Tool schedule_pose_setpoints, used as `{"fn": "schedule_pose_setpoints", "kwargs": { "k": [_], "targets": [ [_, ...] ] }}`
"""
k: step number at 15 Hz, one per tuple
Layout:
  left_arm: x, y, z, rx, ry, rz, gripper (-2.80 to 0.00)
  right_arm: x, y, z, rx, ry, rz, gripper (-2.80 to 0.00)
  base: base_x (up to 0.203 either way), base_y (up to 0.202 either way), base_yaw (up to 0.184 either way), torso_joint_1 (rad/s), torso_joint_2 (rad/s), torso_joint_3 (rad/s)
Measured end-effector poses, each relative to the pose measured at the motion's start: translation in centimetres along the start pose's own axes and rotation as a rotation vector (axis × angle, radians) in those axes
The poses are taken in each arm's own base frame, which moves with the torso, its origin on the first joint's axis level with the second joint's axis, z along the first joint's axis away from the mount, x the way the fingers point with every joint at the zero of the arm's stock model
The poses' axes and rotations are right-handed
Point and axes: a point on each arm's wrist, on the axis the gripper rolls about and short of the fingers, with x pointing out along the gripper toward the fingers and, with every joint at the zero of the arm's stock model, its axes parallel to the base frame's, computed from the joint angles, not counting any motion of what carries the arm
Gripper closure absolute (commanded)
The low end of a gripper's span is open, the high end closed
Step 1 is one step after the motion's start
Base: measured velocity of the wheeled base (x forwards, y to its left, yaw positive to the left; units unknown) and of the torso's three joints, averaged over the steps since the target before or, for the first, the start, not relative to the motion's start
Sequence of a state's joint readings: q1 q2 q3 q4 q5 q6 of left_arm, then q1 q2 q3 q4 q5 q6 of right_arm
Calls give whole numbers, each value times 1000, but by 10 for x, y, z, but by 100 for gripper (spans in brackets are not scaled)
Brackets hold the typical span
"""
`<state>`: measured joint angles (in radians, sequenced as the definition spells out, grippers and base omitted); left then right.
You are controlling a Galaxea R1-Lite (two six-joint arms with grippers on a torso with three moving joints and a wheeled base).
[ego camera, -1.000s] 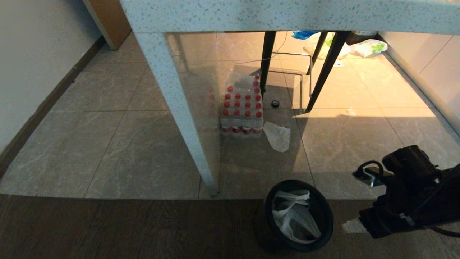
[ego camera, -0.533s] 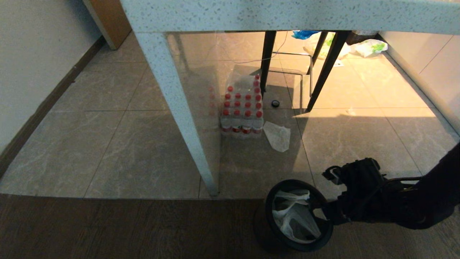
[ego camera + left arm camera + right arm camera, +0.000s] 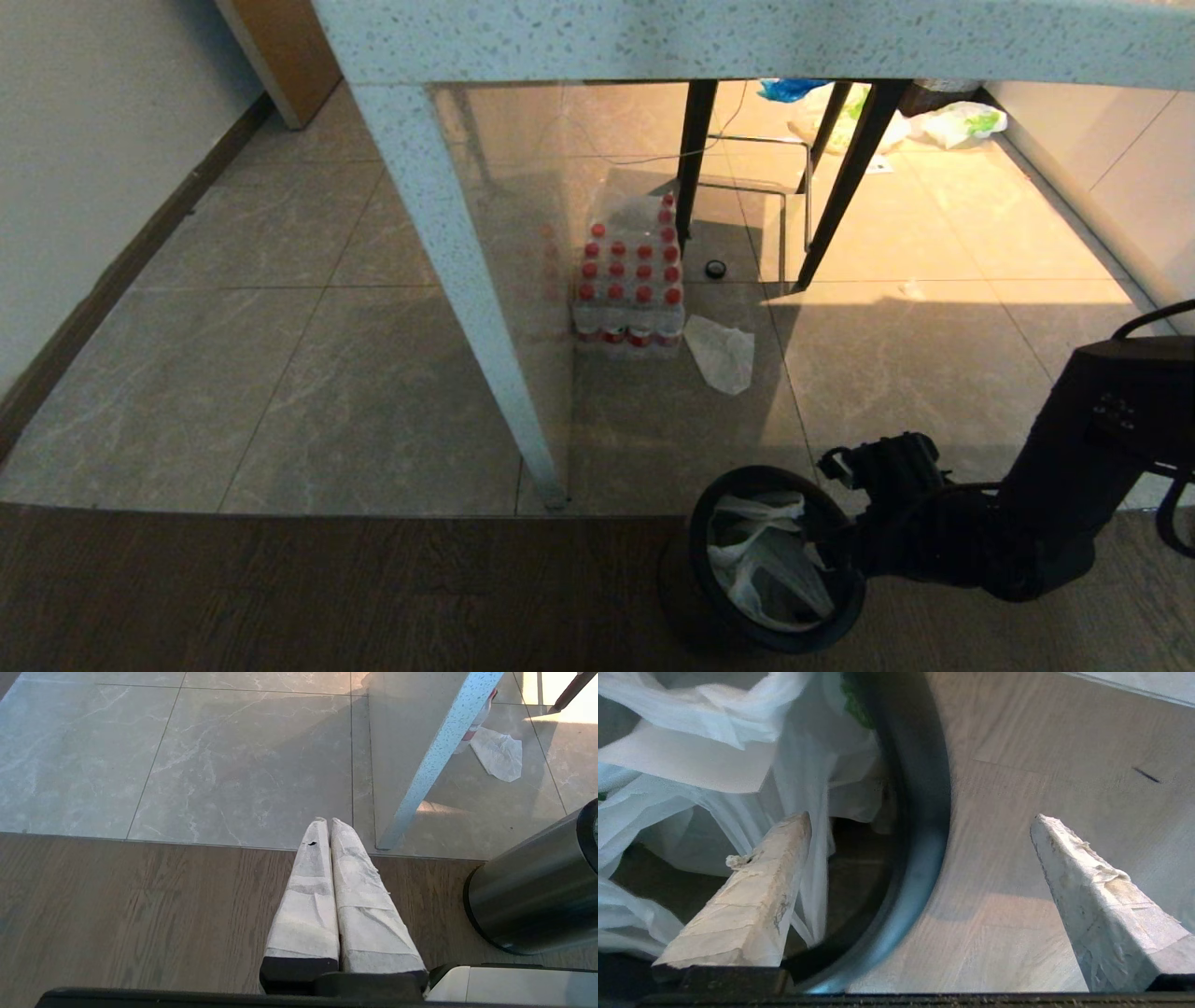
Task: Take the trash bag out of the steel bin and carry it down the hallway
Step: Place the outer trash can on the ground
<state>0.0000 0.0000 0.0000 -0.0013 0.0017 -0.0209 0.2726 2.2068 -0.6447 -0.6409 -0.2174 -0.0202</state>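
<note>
White trash bag (image 3: 766,569) sits crumpled inside the steel bin (image 3: 845,597). Right tool (image 3: 920,858) is spread wide, straddling the rim, one finger (image 3: 752,905) inside. Left tool (image 3: 332,823) is closed over wood floor (image 3: 140,896).

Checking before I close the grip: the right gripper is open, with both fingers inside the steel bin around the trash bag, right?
Not quite. The right gripper is open, but it straddles the rim of the steel bin: one finger is inside by the trash bag, the other outside. The right wrist view shows it.
</note>
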Motion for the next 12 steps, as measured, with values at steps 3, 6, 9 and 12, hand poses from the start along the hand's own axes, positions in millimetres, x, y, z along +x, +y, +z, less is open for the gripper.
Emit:
{"fn": "schedule_pose_setpoints", "kwargs": {
  "k": [3, 6, 9, 12],
  "targets": [
    [0, 0, 0, 0, 0, 0, 0, 10, 4, -6, -8, 26, 0, 0, 0, 0, 0, 0, 0, 0],
    [0, 0, 0, 0, 0, 0, 0, 18, 7, -3, -10, 19, 2, 0, 0, 0, 0, 0, 0, 0],
    [0, 0, 0, 0, 0, 0, 0, 19, 9, -2, -4, 7, 2, 0, 0, 0, 0, 0, 0, 0],
    [0, 0, 0, 0, 0, 0, 0, 16, 11, 3, 4, -48, -28, 0, 0, 0, 0, 0, 0, 0]
  ]
}}
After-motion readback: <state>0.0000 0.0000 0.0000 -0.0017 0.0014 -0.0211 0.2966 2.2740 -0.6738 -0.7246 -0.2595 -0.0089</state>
